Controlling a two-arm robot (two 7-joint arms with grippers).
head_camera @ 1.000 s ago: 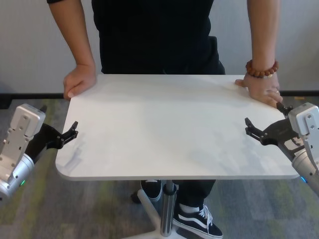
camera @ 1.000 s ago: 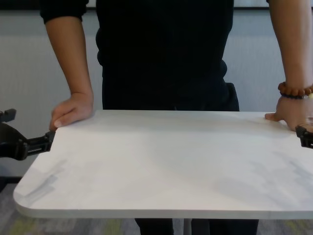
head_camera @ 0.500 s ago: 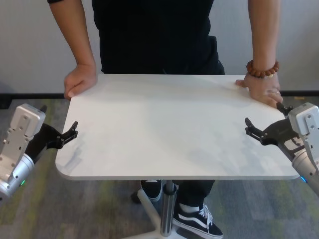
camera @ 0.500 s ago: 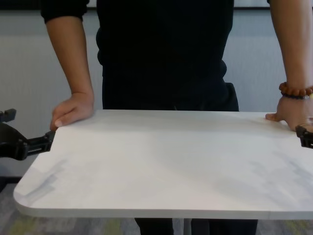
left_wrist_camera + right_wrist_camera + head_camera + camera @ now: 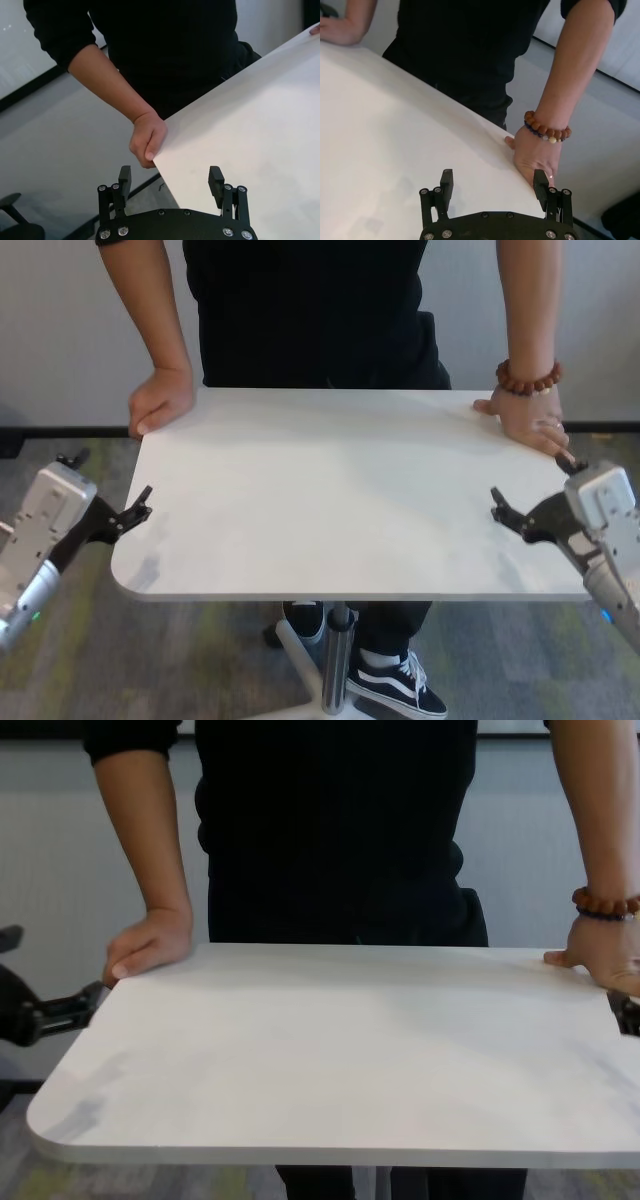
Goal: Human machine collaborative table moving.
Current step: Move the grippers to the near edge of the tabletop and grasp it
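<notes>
Both robot hands have drawn back slightly from the tabletop (image 5: 330,490) edges. Head view: left hand (image 5: 135,512) open at the left edge, right hand (image 5: 508,515) open at the right edge; the human (image 5: 310,310) grips the far corners. Wrist views: each hand's fingers straddle the edge, holding nothing.

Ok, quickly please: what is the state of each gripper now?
Left gripper: open, fingers straddling the table's left edge, not clamped.
Right gripper: open, at the table's right edge, beside the human's hand.
</notes>
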